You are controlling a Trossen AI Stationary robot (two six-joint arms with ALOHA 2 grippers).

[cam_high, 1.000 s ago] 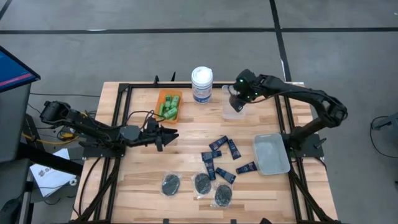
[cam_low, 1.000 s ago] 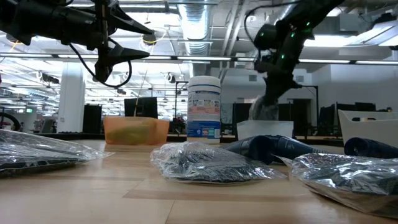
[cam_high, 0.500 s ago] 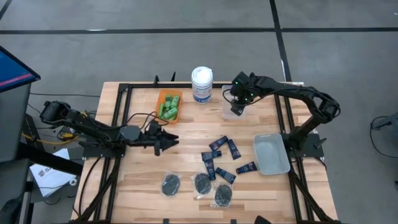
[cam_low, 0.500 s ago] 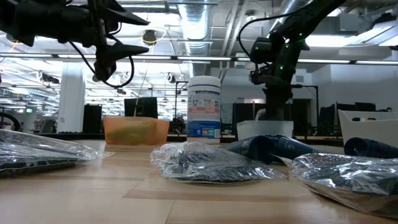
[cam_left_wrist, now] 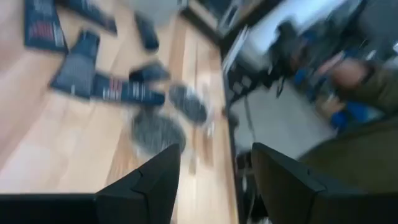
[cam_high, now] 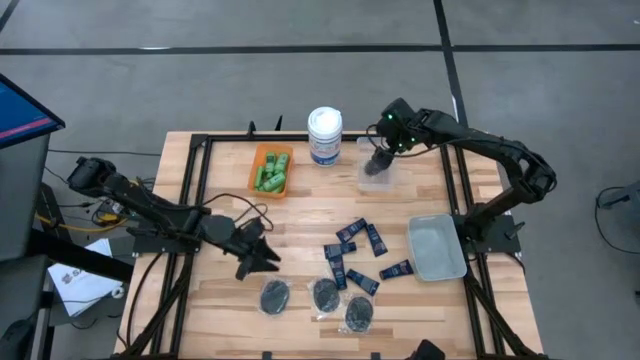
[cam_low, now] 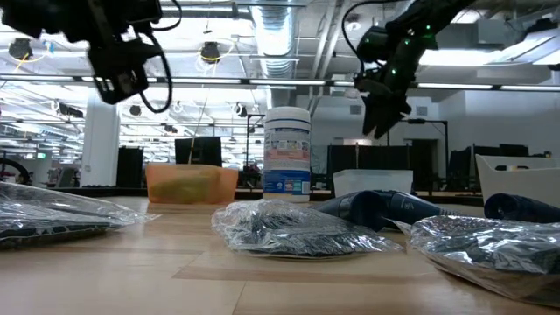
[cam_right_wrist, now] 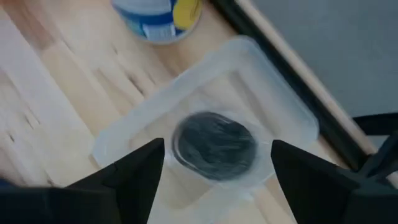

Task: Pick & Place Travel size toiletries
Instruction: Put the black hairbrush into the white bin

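My right gripper hangs open and empty above the small clear bin at the far middle. A black disc in a clear packet lies on that bin's floor. My left gripper is open and empty above the table, left of the loose items. Three more disc packets lie near the front edge. Several dark navy tubes lie behind them. Green little bottles lie in the orange bin.
A large white canister with a blue label stands between the orange bin and the clear bin. A wider clear tray lies at the table's right edge. In the low view, disc packets lie close in front.
My right gripper has gone down into the clear bin with a disc packet, let go and risen; the packet now lies in the bin. My left gripper has moved toward the table's near edge and very slightly left, toward the disc packets, tipping downward.
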